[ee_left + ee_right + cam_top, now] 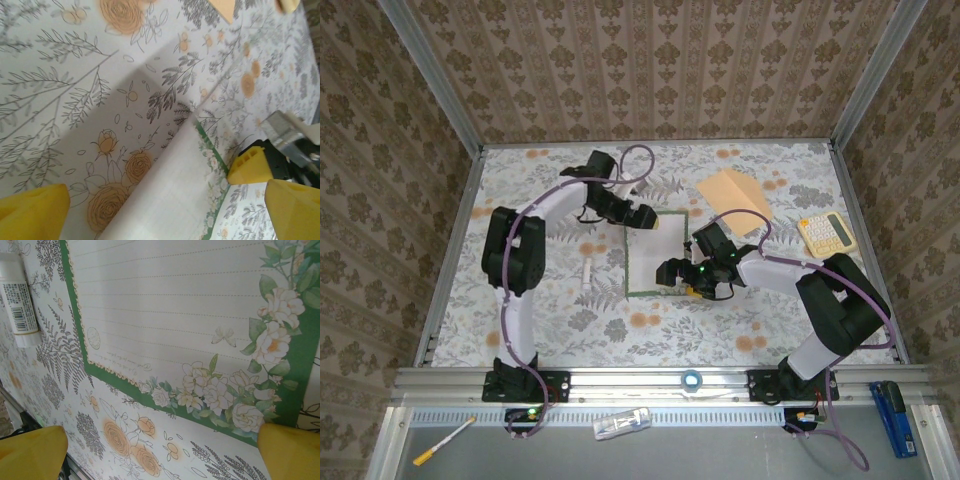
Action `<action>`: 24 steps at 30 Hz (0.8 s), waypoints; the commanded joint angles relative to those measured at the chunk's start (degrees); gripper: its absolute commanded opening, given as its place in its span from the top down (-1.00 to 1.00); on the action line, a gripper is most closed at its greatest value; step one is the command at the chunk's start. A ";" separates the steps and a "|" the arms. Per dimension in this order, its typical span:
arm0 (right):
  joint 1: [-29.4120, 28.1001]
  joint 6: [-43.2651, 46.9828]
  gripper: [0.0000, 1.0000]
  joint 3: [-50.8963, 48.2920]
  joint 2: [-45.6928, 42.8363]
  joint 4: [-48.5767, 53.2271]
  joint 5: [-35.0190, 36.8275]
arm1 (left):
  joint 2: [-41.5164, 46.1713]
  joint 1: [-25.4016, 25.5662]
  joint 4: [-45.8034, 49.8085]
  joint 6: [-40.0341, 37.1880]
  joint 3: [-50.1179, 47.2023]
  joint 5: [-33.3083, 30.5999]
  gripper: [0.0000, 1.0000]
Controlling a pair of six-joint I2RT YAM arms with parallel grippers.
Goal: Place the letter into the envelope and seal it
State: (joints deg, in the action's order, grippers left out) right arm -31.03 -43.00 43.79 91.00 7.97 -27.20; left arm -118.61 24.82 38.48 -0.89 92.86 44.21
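Brown patterned wallpaper is closing in three sides of the tabletop (770, 320), which is wearing a pale flowered cloth (560, 170). The letter (653, 262) is lying flat about the middle of the tabletop, its green border and printed white flowers showing plainly in the right wrist view (175, 315). The envelope (733, 196) is sitting well apart from it, toward the far right corner and empty as far as I can see, with a calculator (827, 234) near the right edge and a glue stick (588, 274) just left of the letter.

The left gripper (642, 216) is hanging over the letter's far left corner with its fingers spread and gripping nothing. The right gripper (682, 280) is hovering at the near right corner, likewise spread wide and empty-handed.

That sheet is looking thin, light and floppy to me. Lying flat on cloth, it is offering nothing to pinch from straight above. I am guessing a corner or edge is the place to take it, gently, since a hard squeeze risks creasing it. The envelope is probably just as light and liable to slide.
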 commanded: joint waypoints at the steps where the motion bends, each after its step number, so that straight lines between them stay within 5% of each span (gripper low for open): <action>1: 0.18 0.91 -1.00 -0.36 -0.10 2.76 2.37 | 2.15 -0.47 2.66 -0.95 -0.53 3.96 -1.00; 14: 0.18 0.82 -1.00 -0.99 -0.38 2.58 2.59 | 2.65 -0.74 3.32 -1.67 -1.52 1.90 -0.98; 24: 0.16 0.73 -1.00 -0.83 -0.73 2.79 2.68 | 3.99 -2.16 2.74 -1.50 -1.75 1.13 -0.59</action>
State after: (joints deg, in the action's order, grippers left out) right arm -31.03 -43.03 43.79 90.96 7.97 -27.18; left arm -117.56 23.18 40.73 -1.45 91.83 45.41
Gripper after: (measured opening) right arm 0.999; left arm 0.804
